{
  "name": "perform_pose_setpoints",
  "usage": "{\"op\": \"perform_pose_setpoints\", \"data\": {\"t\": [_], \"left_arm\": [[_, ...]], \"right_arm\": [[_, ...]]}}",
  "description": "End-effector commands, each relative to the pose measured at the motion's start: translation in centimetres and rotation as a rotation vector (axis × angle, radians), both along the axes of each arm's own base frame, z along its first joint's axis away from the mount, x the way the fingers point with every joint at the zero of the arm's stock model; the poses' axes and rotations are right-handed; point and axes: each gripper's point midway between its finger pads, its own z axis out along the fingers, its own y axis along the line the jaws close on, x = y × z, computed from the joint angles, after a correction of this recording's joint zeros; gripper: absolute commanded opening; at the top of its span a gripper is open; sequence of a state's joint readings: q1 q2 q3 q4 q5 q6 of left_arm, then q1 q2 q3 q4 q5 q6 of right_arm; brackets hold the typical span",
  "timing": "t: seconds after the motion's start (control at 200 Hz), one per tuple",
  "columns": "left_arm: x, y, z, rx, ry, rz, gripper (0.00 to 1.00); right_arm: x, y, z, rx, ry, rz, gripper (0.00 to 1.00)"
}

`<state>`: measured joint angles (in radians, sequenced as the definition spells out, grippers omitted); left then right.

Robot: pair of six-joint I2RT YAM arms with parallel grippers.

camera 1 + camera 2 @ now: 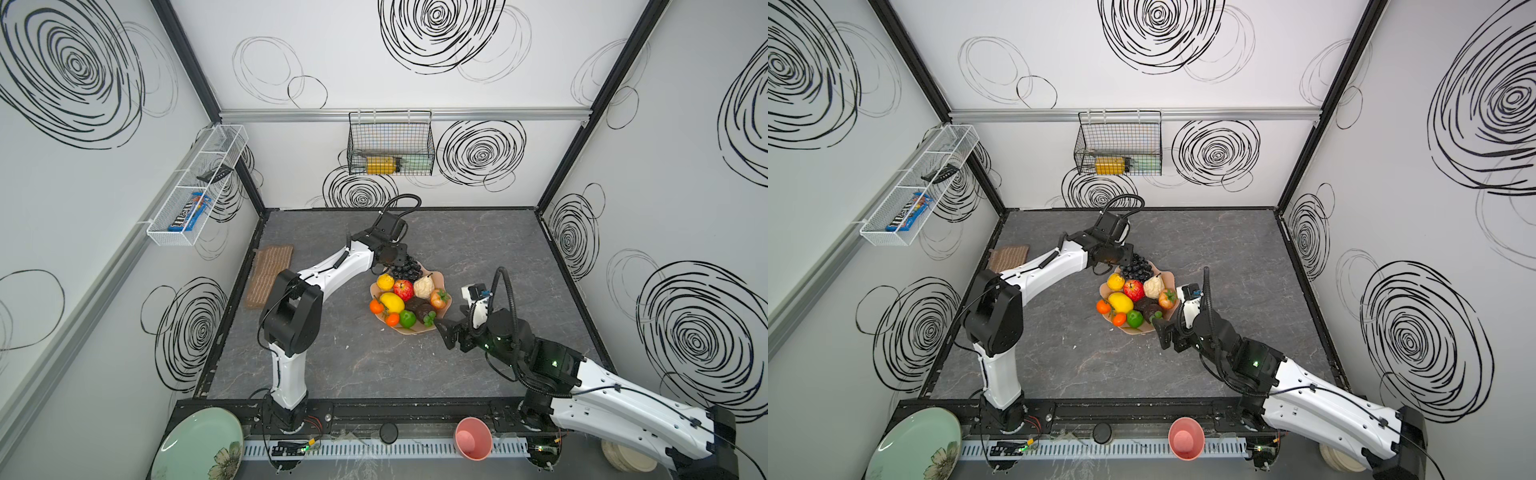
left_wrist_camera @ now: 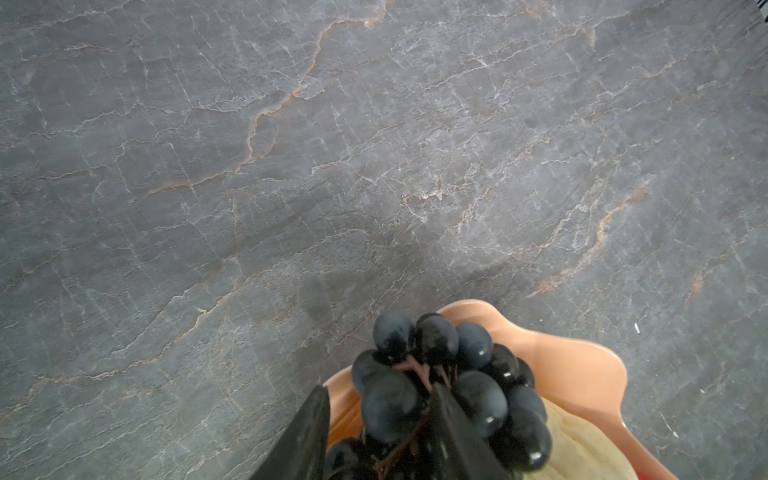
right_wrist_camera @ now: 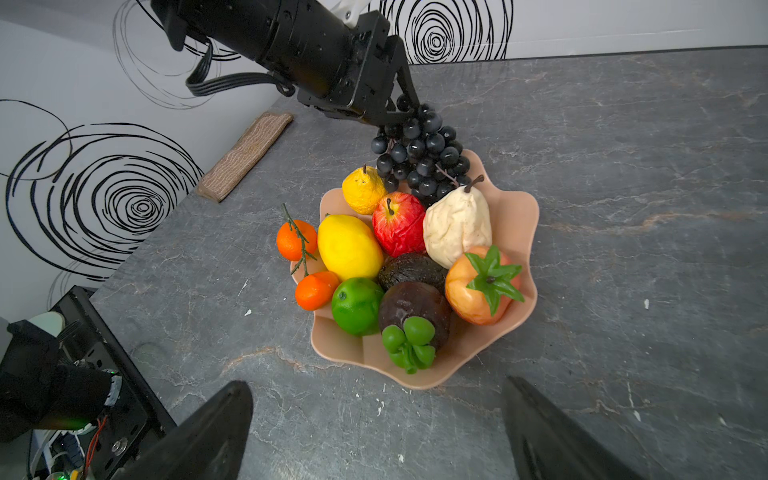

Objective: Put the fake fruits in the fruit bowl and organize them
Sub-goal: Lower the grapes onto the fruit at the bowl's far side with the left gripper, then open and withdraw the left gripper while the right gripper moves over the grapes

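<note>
Far left, woven mat (image 1: 270, 276) flat on grey marbled tabletop (image 3: 623, 166). Left tool (image 1: 395, 258) over the fruit bowl (image 3: 515, 216) at its far rim: jaws parted, straddling the top of the black grape bunch (image 3: 419, 153), with a gap beside one finger (image 2: 307, 432). Bunch lies on the rim behind red apple (image 3: 399, 224) and beige pear (image 3: 455, 228). Lemon (image 3: 349, 247) and lime (image 3: 356, 305) are in the bowl too. Right tool (image 3: 376, 384) is wide open and empty, raised, just beside the near rim.
</note>
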<state>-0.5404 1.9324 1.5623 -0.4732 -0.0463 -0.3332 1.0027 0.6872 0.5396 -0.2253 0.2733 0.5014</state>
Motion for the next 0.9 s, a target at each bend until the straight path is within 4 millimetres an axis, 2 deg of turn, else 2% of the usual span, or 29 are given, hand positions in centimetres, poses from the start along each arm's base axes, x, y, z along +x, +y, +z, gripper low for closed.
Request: {"op": "perform_pose_setpoints", "data": {"t": [0.0,0.155,0.485,0.891], "left_arm": [[0.1,0.6,-1.0,0.022,0.016,0.01,0.45],[0.0,0.5,-0.5,0.004,0.004,0.006,0.49],[-0.8,-0.4,2.9,-0.138,-0.071,-0.02,0.6],[-1.0,-0.1,3.4,-0.159,-0.086,-0.016,0.65]], "right_arm": [[0.3,0.1,0.9,0.035,-0.009,-0.014,0.98],[0.3,0.2,0.7,0.03,-0.007,-0.011,0.98],[0.4,0.2,0.9,0.031,-0.012,-0.014,0.98],[0.3,-0.1,0.9,0.031,-0.011,-0.023,0.98]]}}
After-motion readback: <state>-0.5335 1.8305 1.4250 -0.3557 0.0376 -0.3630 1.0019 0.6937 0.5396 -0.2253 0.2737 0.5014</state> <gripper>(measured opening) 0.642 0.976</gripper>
